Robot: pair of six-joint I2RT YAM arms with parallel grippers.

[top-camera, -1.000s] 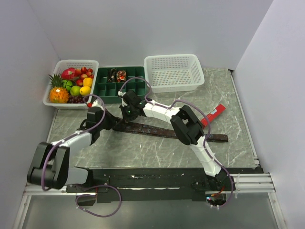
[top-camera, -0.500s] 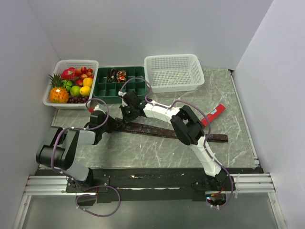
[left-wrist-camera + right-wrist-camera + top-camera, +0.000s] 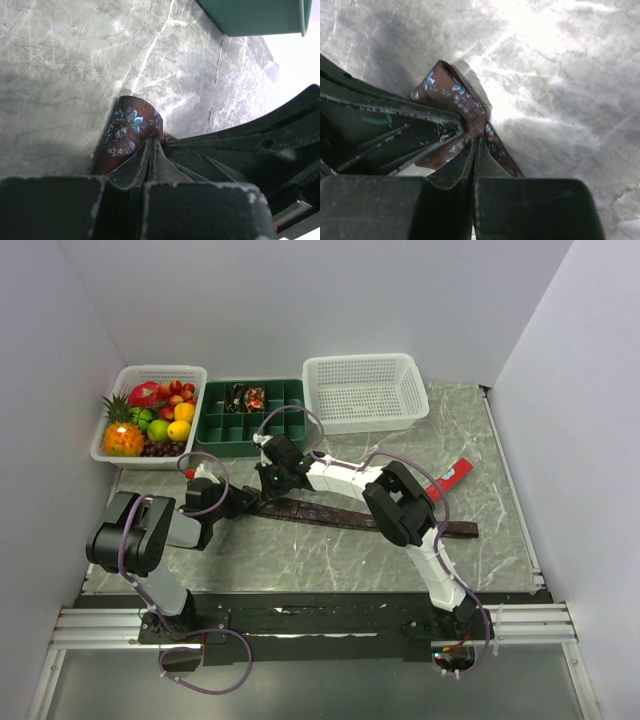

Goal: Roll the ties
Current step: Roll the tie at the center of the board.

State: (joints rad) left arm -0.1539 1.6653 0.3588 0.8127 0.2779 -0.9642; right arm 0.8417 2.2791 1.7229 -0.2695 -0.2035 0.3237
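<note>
Tie (image 3: 330,514) end pinched tight by left gripper (image 3: 152,146) and right gripper (image 3: 473,141); they should turn together, keeping edges aligned.

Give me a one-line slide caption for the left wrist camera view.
Left gripper shut on the end of a brown floral tie on the marble table, green tray corner beyond.

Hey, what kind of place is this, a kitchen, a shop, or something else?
Most likely a robot lab test cell: plain white panels box in a marble-look table, a left arm and right arm are bolted at its near edge, and a fruit basket sits like a prop.
</note>
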